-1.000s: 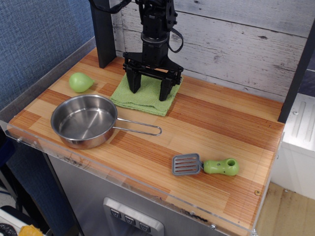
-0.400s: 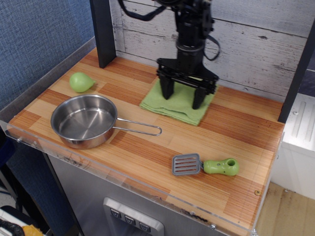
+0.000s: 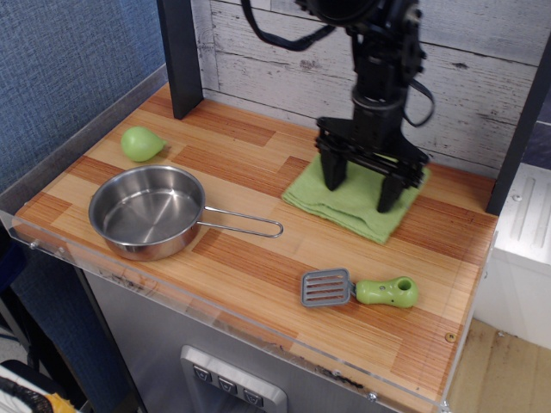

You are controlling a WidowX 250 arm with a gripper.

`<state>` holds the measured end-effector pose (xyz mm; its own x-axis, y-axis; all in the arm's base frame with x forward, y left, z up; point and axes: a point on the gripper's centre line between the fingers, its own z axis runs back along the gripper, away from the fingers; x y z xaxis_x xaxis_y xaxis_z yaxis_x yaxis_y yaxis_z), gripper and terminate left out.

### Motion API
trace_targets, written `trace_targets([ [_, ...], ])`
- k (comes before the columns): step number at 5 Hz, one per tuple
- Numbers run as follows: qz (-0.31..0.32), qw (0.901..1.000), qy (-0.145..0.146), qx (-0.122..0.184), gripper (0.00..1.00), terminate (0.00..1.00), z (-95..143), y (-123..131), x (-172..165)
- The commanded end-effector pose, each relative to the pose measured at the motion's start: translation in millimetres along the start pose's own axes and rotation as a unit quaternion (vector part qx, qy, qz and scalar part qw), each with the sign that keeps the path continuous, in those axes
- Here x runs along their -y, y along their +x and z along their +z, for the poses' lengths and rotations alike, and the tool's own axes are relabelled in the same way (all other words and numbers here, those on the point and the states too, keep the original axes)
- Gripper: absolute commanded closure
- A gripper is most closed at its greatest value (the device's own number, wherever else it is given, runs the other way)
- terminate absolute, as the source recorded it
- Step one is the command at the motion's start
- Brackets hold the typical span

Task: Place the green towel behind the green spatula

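The green towel (image 3: pixel 344 205) lies flat on the wooden tabletop at the back right, by the plank wall. My gripper (image 3: pixel 361 188) stands upright over it with its black fingers (image 3: pixel 332 172) spread wide, and the tips rest on the cloth. The jaws are open and pinch nothing. The green spatula (image 3: pixel 360 291) lies near the front right edge, its grey slotted blade to the left and its lime handle to the right. It is in front of the towel and apart from it.
A steel pan (image 3: pixel 146 211) sits at the front left with its wire handle pointing right. A small round green fruit toy (image 3: pixel 140 144) lies behind it. A black post (image 3: pixel 181 52) stands at the back left, another post (image 3: pixel 519 120) at the right edge.
My gripper has slid to the right along the back wall with its fingers on the towel. The towel has moved with it from back centre to back right. The spatula, pan and fruit have not moved.
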<state>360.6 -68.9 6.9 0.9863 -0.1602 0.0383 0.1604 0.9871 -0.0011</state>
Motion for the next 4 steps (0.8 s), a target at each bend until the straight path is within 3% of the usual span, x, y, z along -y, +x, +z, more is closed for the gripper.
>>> trace_targets([
  [1,-0.088,0.9961,-0.004,-0.005,0.0,0.0,2.2,-33.4,60.1],
  [2,-0.111,0.9938,0.0,-0.007,0.0,0.0,1.3,-40.8,72.6],
  [4,-0.084,0.9963,-0.003,0.013,0.0,0.0,12.2,-29.9,58.6],
])
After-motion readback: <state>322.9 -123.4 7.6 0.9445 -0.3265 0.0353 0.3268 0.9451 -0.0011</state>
